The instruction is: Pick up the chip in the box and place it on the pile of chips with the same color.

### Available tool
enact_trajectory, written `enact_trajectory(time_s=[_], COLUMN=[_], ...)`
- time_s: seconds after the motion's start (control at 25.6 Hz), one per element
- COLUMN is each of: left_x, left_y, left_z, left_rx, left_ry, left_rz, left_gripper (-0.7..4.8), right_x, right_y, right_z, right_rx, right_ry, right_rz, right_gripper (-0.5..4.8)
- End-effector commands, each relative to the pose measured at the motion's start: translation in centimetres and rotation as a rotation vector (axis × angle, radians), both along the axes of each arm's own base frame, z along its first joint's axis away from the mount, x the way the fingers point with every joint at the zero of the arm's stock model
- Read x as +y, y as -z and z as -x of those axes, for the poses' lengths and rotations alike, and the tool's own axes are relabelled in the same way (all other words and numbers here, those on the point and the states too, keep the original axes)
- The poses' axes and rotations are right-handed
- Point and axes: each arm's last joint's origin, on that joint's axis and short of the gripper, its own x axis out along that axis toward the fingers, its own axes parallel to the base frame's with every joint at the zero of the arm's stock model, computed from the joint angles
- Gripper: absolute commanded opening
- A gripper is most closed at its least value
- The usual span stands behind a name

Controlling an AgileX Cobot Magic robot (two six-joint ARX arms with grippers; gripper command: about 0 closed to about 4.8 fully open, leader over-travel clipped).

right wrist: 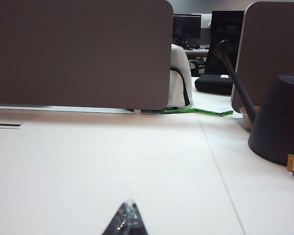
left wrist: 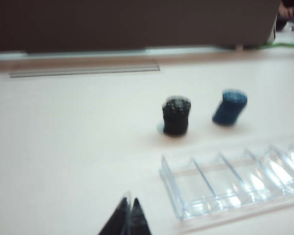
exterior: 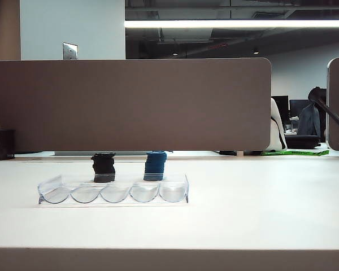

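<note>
The box, a clear tray with scalloped slots, lies on the white table, and its slots look empty. No single chip shows in it or anywhere else. Just behind it stand the blue pile of chips and a black stack. The blurred left wrist view shows the box, the black stack and the blue pile ahead of my left gripper, which is shut and empty, well short of the box. My right gripper is shut over bare table, holding nothing. Neither gripper appears in the exterior view.
A grey partition closes off the table's far edge. In the right wrist view a dark rounded base stands at the side, with a thin dark rod behind it. A long grey strip lies near the partition.
</note>
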Motion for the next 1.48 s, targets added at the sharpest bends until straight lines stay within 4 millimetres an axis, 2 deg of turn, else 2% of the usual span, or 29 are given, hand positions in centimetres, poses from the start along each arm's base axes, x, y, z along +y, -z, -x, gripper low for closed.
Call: enact_trajectory(time_s=[0.04, 0.16, 0.35, 0.66, 0.82, 1.05, 1.48], left_x=[0.0, 0.0, 0.8, 2.6, 3.4, 3.4, 3.3], left_y=[-0.4, -0.4, -0.4, -1.0, -1.1, -1.4, -1.3], left_z=[0.0, 0.0, -0.2, -0.5, -0.4, -0.4, -0.4], left_rx=[-0.035, -0.049, -0.048, -0.096, -0.101, -0.120, -0.117], left_ry=[0.007, 0.000, -0.152, -0.174, -0.238, -0.213, -0.191], left_rz=[-0.004, -0.058, -0.065, -0.013, 0.050, 0.088, 0.024], left_gripper=[-0.06, -0.06, -0.06, -0.06, -0.06, -0.06, -0.06], right_x=[0.0, 0.0, 0.0, 0.1, 0.1, 0.3, 0.1], right_y=[-0.2, -0.2, -0.2, -0.2, -0.2, -0.2, 0.2], right_z=[0.0, 0.0, 0.0, 0.0, 0.0, 0.0, 0.0], right_rx=[-0.021, -0.021, -0.023, -0.023, -0.022, -0.023, 0.014], right_ry=[-0.005, -0.008, -0.005, -0.033, -0.032, -0.085, -0.034], right_rz=[-0.003, -0.002, 0.009, 0.032, 0.035, 0.042, 0.025], right_gripper=[-0.05, -0.05, -0.05, -0.05, -0.05, -0.05, -0.05])
